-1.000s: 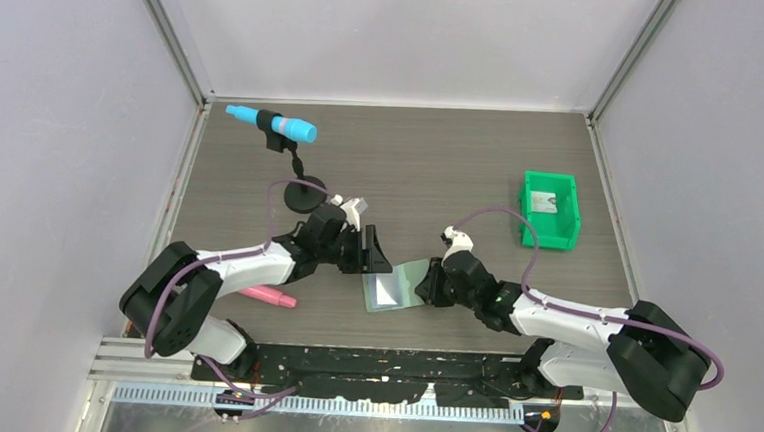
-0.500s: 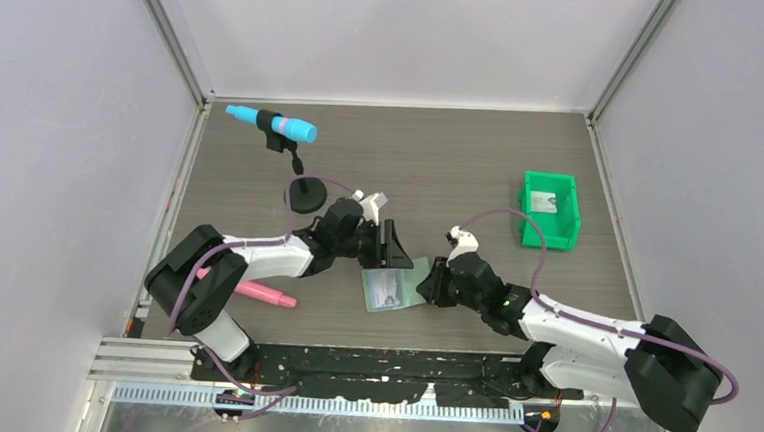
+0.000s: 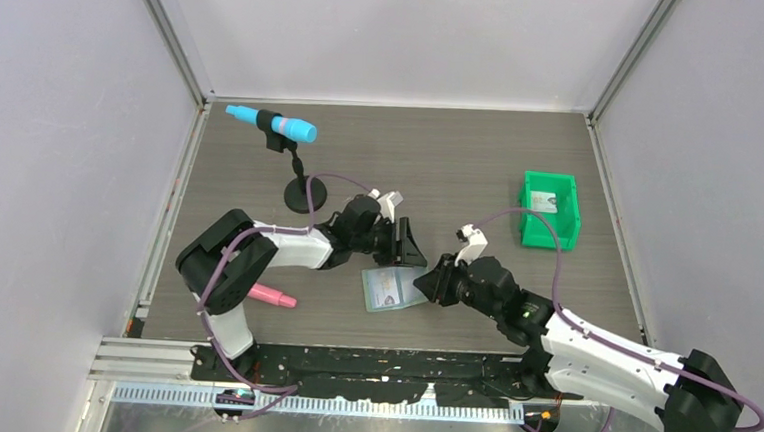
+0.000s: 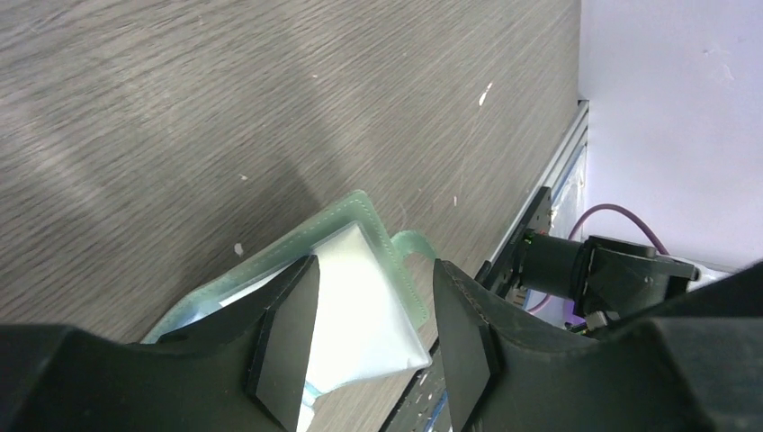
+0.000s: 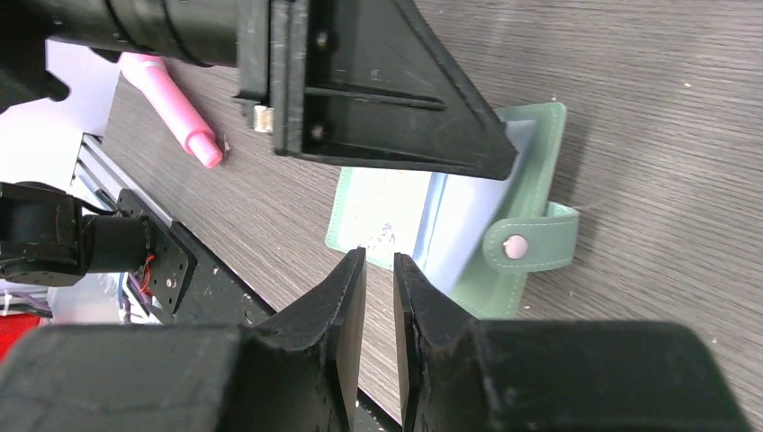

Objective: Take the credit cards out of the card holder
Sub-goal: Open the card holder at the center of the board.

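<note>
The card holder (image 3: 392,289) lies open on the table, a pale green bifold with a snap strap (image 5: 531,243). A pale credit card (image 5: 382,214) with faint print sits in its left pocket, beside a bluish panel (image 5: 461,220). My left gripper (image 3: 408,250) is open at the holder's far edge. In the left wrist view (image 4: 373,346) its jaws straddle a raised pale panel (image 4: 360,306). My right gripper (image 3: 434,280) is at the holder's right side. Its jaws (image 5: 378,261) are almost together, with nothing seen between them. Another card (image 3: 545,200) lies in the green bin.
A bright green bin (image 3: 561,227) stands at the right. A pink marker (image 3: 271,295) lies left of the holder. A blue and pink microphone (image 3: 271,123) on a black stand (image 3: 304,199) is at the back left. Grey walls enclose the table.
My left gripper has moved right to the holder's far edge. My right arm has risen. The holder's printed card now shows.
</note>
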Robot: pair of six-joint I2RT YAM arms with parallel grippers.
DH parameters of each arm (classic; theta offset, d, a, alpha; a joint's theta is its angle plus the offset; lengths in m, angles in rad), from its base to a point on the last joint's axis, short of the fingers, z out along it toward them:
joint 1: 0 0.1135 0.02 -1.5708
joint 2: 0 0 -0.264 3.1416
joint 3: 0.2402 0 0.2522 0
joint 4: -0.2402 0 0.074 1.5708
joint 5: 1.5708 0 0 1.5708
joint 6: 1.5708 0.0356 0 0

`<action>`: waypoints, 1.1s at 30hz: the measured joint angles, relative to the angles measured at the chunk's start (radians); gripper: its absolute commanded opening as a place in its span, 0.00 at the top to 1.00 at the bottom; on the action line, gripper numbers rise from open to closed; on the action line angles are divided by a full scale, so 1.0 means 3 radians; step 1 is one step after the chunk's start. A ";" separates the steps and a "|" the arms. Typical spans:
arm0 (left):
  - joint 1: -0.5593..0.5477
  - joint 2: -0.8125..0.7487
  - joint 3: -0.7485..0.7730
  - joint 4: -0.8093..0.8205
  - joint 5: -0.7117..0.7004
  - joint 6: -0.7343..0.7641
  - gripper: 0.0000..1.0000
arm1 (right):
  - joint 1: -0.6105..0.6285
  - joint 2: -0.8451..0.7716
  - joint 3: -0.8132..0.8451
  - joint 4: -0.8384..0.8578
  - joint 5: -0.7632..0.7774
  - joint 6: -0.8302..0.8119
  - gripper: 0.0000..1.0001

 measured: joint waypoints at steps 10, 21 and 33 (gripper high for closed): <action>-0.0001 0.0102 0.0046 -0.0072 -0.0013 -0.0008 0.49 | 0.0139 0.0530 -0.0001 0.0392 0.0022 0.0043 0.75; 0.0229 -0.0502 0.0153 -0.0868 -0.0266 0.0100 0.48 | 0.0177 0.1357 -0.0085 0.0959 0.0022 0.0206 0.75; 0.0380 -0.1514 -0.0437 -0.1612 -0.0703 0.0401 0.61 | 0.0148 0.1408 -0.0123 0.1086 -0.0032 0.0249 0.75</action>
